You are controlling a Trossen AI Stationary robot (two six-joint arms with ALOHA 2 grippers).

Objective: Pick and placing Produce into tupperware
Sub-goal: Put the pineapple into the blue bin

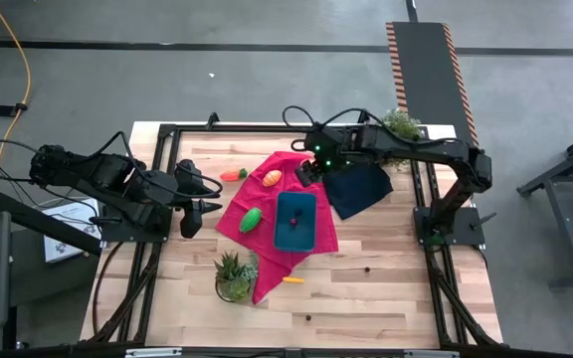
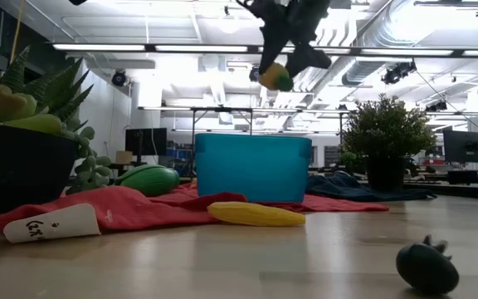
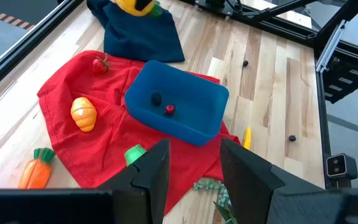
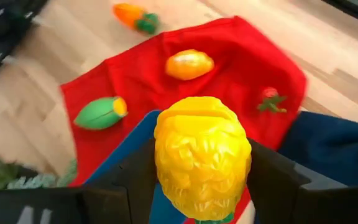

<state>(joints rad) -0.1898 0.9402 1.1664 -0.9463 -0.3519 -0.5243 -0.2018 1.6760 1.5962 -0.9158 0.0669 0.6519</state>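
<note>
1. Fingers [image 4: 272, 180] of the right gripper [image 4: 202, 186] are clenching a bumpy yellow fruit [image 4: 202, 163] between them, one dark pad on each side.
2. Right gripper and fruit are hanging in the air above the far edge of the tub [image 1: 295, 221], over the red cloth [image 1: 267, 204]; the low view is showing the fruit [image 2: 275, 77] well above the tub's rim [image 2: 252, 166].
3. Inside the tub two small pieces are lying on the floor, one dark [image 3: 156, 98] and one red [image 3: 169, 109].
4. On the red cloth around the tub are lying an orange fruit [image 1: 273, 178], a green piece with a yellow tip [image 1: 252, 219] and a small strawberry [image 3: 99, 63].
5. A carrot [image 1: 233, 174] is lying on the bare wood just beside the cloth's far corner, and a yellow corn [image 1: 292, 279] is lying on the wood near the cloth's near edge.
6. A navy cloth [image 1: 358, 187] is lying just right of the tub, under the right arm.
7. Two potted plants are standing on the table, one near the front [image 1: 235, 275], one at the far right corner [image 1: 402, 126].
8. Left gripper [image 1: 195, 204] is waiting left of the red cloth, fingers [image 3: 153, 171] partly open with nothing between them.
</note>
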